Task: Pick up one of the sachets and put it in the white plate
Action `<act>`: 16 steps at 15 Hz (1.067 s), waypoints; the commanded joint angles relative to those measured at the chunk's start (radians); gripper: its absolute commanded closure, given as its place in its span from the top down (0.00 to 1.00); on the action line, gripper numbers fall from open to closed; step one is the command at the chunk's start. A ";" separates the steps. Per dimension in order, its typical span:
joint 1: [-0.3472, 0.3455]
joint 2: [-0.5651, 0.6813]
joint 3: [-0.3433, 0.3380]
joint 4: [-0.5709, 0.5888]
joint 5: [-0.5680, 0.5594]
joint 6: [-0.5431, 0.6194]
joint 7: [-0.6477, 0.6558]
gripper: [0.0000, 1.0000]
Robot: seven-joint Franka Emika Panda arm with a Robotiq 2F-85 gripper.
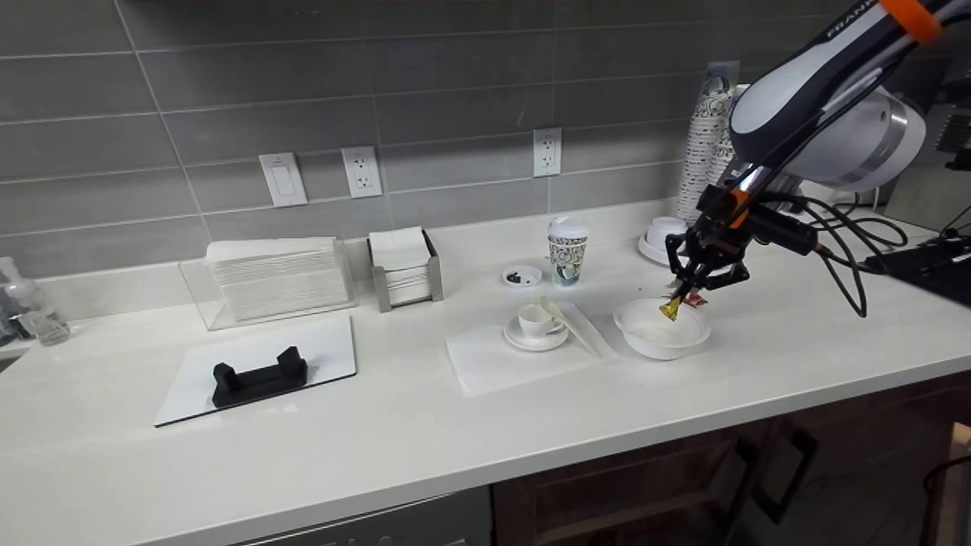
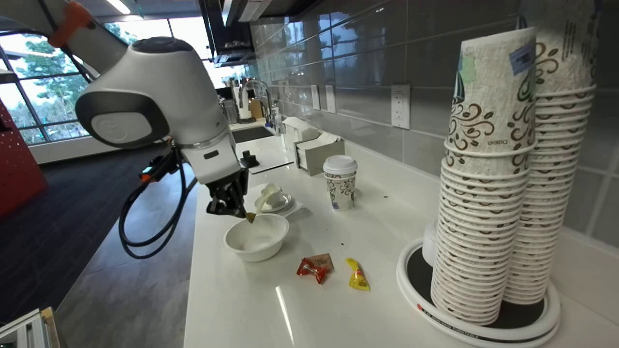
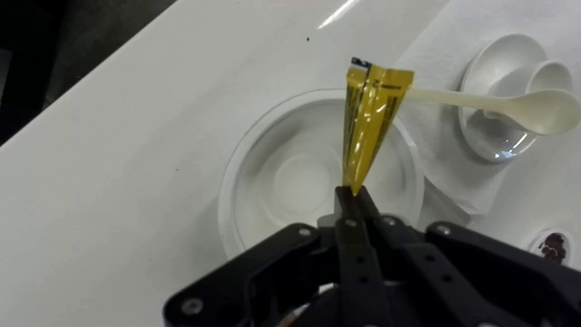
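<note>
My gripper (image 3: 354, 193) is shut on one end of a yellow sachet (image 3: 374, 118). The sachet sticks out from the fingertips. It also shows at the gripper in both exterior views (image 1: 670, 309) (image 2: 251, 218). The white plate (image 1: 658, 349) is a deep round bowl on the counter. In the wrist view, the sachet and fingertips overlap the right part of the bowl (image 3: 229, 195). In an exterior view, the sachet is above the bowl's far rim (image 2: 256, 255). Another yellow sachet (image 2: 358, 276) lies on the counter, beside a red wrapped packet (image 2: 309, 268) and a brown packet (image 2: 323, 261).
A saucer (image 1: 523, 341) with a small cup (image 1: 534, 321) and a spoon (image 1: 569, 327) stands beside the bowl. A lidded paper cup (image 1: 567, 254) and a small dish (image 1: 510, 277) stand behind. Tall cup stacks (image 2: 483, 232) stand on a round turntable (image 2: 411, 290).
</note>
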 commanded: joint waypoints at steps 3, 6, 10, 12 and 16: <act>0.031 0.080 0.023 0.022 0.071 0.143 0.024 0.26; 0.039 0.085 0.027 0.023 0.086 0.160 0.036 0.40; 0.028 0.046 0.034 0.007 0.052 0.153 0.077 0.67; 0.004 0.010 0.041 -0.019 -0.020 0.166 0.149 0.81; -0.099 -0.097 0.072 -0.073 -0.272 0.151 0.346 1.00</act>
